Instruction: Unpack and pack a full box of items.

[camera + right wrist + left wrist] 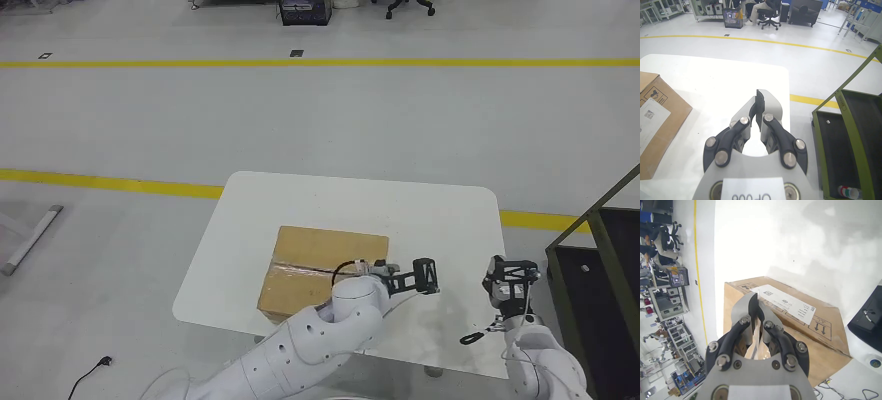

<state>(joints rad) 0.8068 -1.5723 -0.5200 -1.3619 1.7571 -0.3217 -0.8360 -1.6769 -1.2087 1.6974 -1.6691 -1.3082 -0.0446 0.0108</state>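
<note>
Your left gripper (755, 302) is clamped on a crinkled clear film (756, 340), just beside the closed box (325, 268) on the counter (440, 210). Your right gripper (757, 102) is closed on nothing, over the counter apart from the box.

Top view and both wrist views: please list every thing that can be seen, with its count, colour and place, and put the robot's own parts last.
table: one, white, in front of the robot.
cardboard box: one, brown, closed, on the table.
label: one, white, on the side of the box that faces the grippers.
clear strip: one, transparent, pinched beside the box; perhaps tape.
cart: one, green frame with black shelves, beside the table on the robot's right.
floor lines: two, yellow, beyond the table.
left gripper: one, grey and black, beside the box, fingers shut on the clear strip.
right gripper: one, grey and black, over the table between box and cart, fingers shut, empty.
</note>
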